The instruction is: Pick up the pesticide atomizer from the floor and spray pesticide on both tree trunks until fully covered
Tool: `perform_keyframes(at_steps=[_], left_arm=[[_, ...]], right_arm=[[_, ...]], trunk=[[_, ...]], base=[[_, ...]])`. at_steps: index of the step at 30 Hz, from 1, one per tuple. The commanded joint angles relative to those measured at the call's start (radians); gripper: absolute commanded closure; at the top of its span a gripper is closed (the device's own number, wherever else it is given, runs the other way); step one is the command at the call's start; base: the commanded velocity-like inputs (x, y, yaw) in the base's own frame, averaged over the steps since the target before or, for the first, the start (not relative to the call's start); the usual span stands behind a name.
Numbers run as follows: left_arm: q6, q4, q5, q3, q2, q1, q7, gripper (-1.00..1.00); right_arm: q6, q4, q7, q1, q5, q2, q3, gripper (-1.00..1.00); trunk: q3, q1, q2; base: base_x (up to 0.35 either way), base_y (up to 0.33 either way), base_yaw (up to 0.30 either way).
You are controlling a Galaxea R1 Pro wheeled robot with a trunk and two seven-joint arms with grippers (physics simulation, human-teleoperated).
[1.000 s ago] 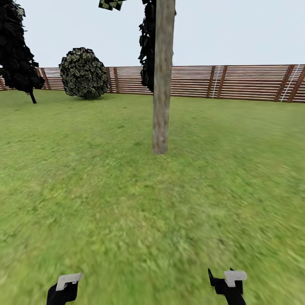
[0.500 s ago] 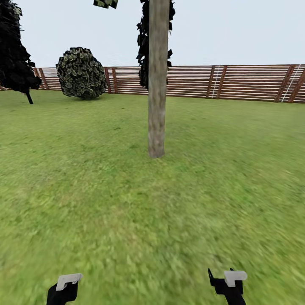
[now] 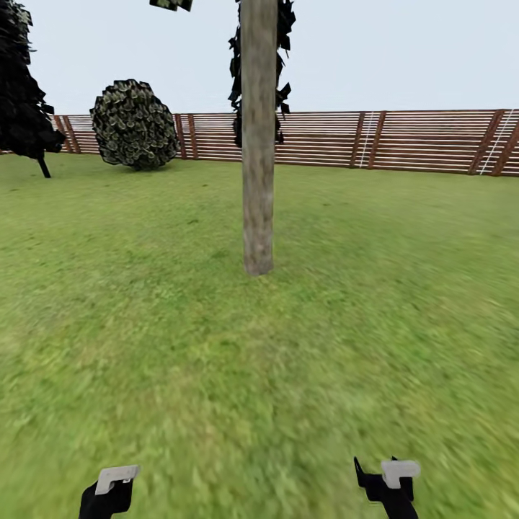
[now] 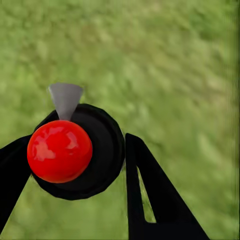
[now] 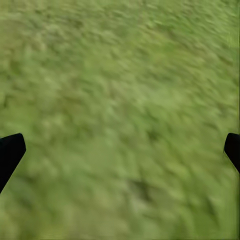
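Observation:
A pale grey-brown tree trunk [image 3: 257,144] rises from the lawn straight ahead, a few metres off, with its crown cut off by the top of the picture. In the left wrist view, the pesticide atomizer [image 4: 75,150] shows as a black round body with a red ball top and a grey nozzle. My left gripper [image 4: 72,145] is shut on it, one black finger on each side. My right gripper [image 5: 120,147] is open over bare grass, its fingertips at the picture's edges. Both grippers sit low in the head view, left [image 3: 108,494] and right [image 3: 389,484].
A brown slatted fence [image 3: 404,140] runs across the back of the lawn. A round mottled bush [image 3: 133,124] stands at the back left, and a near-black conifer [image 3: 21,86] at the far left. Another dark tree [image 3: 282,43] stands behind the trunk. Grass lies all around.
The whole head view has shifted: the camera has moved towards the tree, whose trunk looks nearer and sits further left in the picture. Both grippers hold the same place in the view.

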Motion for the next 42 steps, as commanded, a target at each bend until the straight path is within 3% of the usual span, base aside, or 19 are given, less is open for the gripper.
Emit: perform_keyframes(at_steps=[1,27,42], left_arm=[[-0.003,0.001,0.0,0.007,0.0,-0.001,-0.007,1.0],[-0.003,0.001,0.0,0.007,0.0,-0.001,-0.007,1.0],[-0.003,0.001,0.001,0.007,0.0,-0.001,-0.008,1.0]], right_arm=[[-0.002,0.001,0.0,-0.001,0.0,0.0,0.0,-1.0],[-0.003,0.0,0.0,-0.001,0.0,0.0,0.0,-1.0],[-0.004,0.0,0.0,-0.001,0.0,0.001,0.0,-1.0]], trunk=[[-0.001,0.0,0.0],[-0.001,0.0,0.0],[-0.001,0.0,0.0]], base=[[0.299,-0.197,0.0],[0.326,-0.12,0.045],[0.339,-0.013,0.0]])
